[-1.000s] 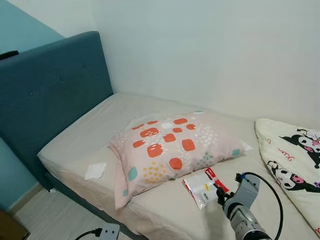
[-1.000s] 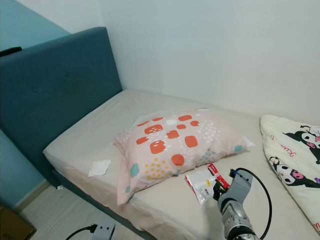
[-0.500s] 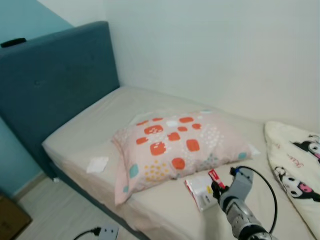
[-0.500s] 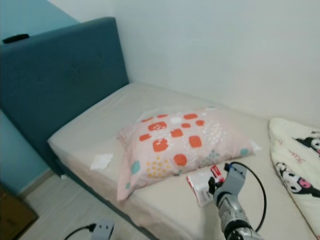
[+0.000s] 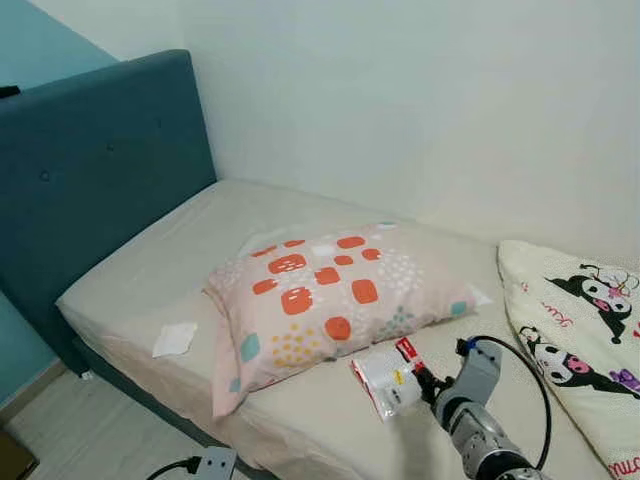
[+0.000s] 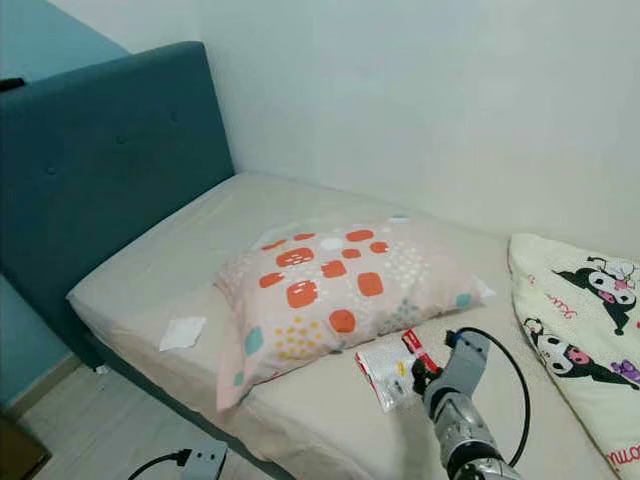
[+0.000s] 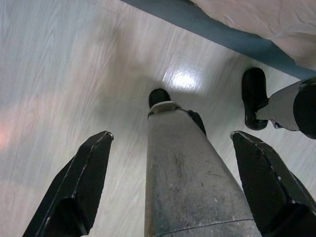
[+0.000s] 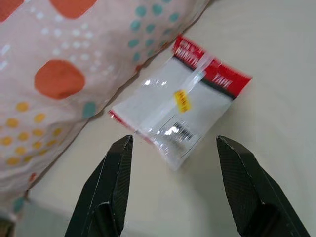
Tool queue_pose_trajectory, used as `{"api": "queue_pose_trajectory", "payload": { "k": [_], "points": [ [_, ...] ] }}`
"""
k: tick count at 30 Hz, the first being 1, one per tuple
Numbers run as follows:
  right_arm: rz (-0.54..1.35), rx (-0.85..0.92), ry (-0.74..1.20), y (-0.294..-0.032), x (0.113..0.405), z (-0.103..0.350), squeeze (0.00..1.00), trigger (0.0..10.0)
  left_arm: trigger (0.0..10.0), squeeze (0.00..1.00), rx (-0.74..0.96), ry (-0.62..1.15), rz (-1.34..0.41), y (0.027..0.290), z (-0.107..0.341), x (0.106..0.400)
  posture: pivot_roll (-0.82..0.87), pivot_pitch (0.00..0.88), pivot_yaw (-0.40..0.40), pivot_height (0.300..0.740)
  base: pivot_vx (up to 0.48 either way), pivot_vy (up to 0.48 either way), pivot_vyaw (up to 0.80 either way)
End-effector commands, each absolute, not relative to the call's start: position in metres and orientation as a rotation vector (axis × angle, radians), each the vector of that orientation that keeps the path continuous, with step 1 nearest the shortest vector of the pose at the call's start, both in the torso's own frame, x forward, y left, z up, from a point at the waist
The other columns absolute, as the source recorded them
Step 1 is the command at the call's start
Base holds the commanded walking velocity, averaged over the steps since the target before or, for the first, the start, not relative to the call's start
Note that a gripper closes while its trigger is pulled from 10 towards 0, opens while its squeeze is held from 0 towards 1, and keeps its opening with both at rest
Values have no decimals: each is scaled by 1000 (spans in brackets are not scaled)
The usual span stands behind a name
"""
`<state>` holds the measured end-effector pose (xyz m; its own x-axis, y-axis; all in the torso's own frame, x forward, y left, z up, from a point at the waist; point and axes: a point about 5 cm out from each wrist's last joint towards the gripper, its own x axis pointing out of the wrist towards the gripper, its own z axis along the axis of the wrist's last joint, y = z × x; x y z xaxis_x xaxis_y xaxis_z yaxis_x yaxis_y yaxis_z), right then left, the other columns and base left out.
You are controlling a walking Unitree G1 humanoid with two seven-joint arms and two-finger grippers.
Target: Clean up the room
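On the bed (image 5: 330, 440), right claw (image 8: 173, 190) spread wide just above plastic packet (image 8: 180, 106)

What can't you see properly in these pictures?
- Words on the red-and-white plastic packet: too small, glare in the right wrist view.
- Cartoon-print blanket: cut off by the eye views' right edge.
- Grey left wrist camera mount: cut off by the bottom edge.
- Small white paper scrap on the bed: too small to identify.

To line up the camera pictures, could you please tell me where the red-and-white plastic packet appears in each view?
Left eye view: packet on the sheet, lower centre-right.
Right eye view: packet, same spot.
Right wrist view: packet ahead of the open right gripper.
Left wrist view: not in it.
Shared landmark: patterned pillow beside it.
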<state>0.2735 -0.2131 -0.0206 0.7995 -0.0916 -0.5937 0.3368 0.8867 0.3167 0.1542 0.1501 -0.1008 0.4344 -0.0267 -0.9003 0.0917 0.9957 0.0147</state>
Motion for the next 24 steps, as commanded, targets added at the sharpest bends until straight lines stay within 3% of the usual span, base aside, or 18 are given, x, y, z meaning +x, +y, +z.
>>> {"api": "queue_pose_trajectory", "payload": {
  "k": [1, 14, 24],
  "points": [
    [-254, 472, 627, -212, 267, -26, 0, 10000, 10000, 0, 76, 1124, -71, 153, -102, 152, -38, 0, -3, 680, 0, 0, 0],
    [-314, 669, 520, -220, 270, -21, 0, 10000, 10000, 0, 92, 1133, -72, 156, -103, 147, -19, 0, 6, 620, 0, 0, 0],
    [-316, 722, 448, -225, 279, -11, 0, 10000, 10000, 0, 96, 1144, -67, 159, -105, 140, 24, 0, 4, 615, 0, 0, 0]
  ]
}}
